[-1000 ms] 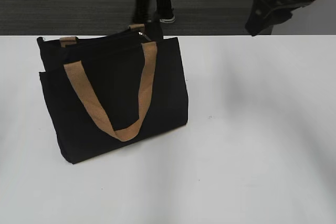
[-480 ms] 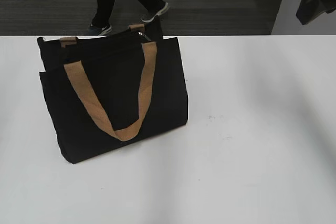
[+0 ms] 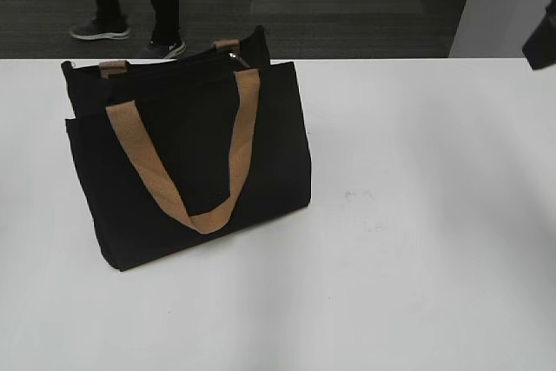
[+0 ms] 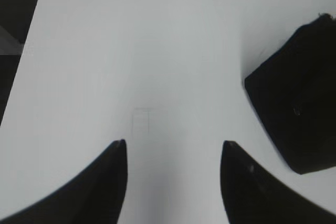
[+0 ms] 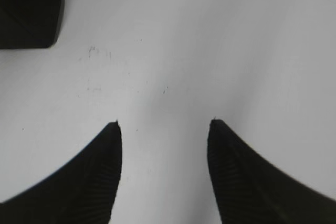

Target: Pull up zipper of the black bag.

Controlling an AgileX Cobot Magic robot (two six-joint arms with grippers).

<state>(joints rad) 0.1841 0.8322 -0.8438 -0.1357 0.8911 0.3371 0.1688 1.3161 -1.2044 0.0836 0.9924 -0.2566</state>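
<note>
The black bag (image 3: 191,171) stands upright on the left half of the white table (image 3: 417,215), with a tan strap handle (image 3: 187,171) hanging down its front. The zipper runs along its top rim, with a small silvery pull (image 3: 234,56) near the right end. My left gripper (image 4: 173,142) is open and empty above bare table, with a corner of the bag (image 4: 294,108) to its right. My right gripper (image 5: 164,123) is open and empty above bare table, with a corner of the bag (image 5: 29,9) at its upper left. In the exterior view only a dark piece of the right arm (image 3: 543,41) shows at the right edge.
A person's legs (image 3: 130,2) stand on the dark floor behind the table's far edge. The table has small scuff marks (image 3: 360,197) right of the bag.
The right arm has moved right and out toward the frame's edge in the exterior view. The person behind the table has walked to the left. The bag has not moved.
</note>
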